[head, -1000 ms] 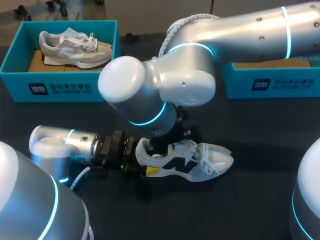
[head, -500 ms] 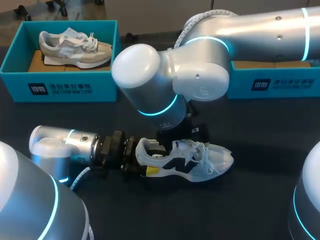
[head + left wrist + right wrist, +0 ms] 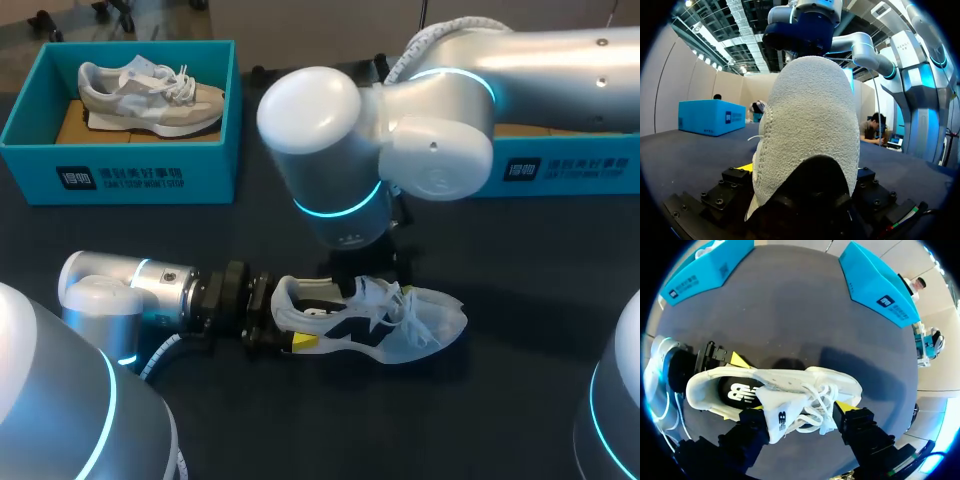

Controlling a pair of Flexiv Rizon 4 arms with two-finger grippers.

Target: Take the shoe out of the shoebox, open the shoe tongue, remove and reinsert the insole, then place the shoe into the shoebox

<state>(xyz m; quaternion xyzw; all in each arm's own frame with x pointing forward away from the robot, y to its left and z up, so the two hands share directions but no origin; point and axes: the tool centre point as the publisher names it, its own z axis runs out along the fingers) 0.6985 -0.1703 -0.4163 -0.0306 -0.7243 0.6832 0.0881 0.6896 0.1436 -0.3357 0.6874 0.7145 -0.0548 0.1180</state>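
Right arm swinging rightward | my left gripper clamping shoe heel | right gripper gaping over tongue | tongue-opening; next likely needing pinch

white sneaker with a dark side logo stands upright on its sole at lower middle of the head view, toe pointing right, laces loose; teal shoebox at right edge, mostly hidden

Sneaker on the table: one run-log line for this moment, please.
sneaker: on its sole on table | left gripper: shut on heel | right gripper: open, above laces
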